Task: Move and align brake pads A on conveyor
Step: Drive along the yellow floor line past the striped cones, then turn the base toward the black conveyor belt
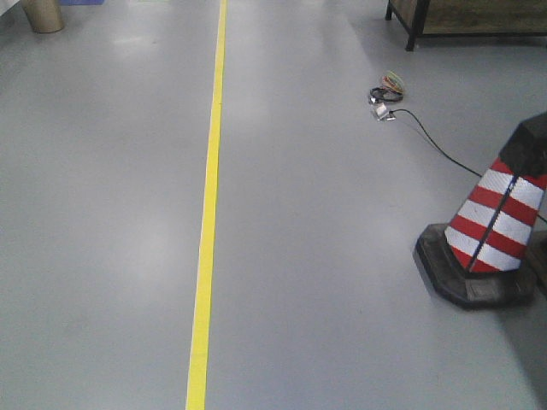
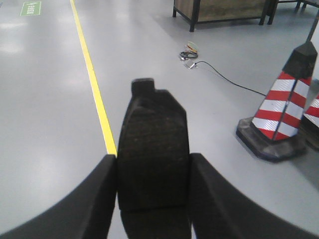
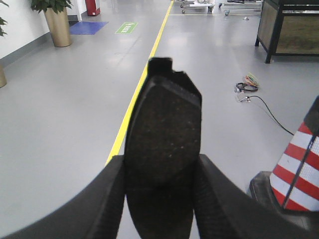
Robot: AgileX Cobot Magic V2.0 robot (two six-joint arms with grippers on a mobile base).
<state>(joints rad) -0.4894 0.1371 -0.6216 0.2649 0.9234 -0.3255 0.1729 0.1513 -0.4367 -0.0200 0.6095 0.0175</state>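
Observation:
My left gripper is shut on a dark brake pad; the pad stands on end between the two black fingers and sticks out ahead of them, a small tab at its top. My right gripper is shut on another dark brake pad, held the same way, with a notched top edge and a rough speckled face. Both pads hang over grey floor. The conveyor is out of view in every frame, and neither gripper shows in the front view.
A yellow floor line runs away ahead. A red-and-white cone on a black base stands at the right, with a black cable and a small bundle behind it. A dark-framed cabinet stands far right, a plant pot far left.

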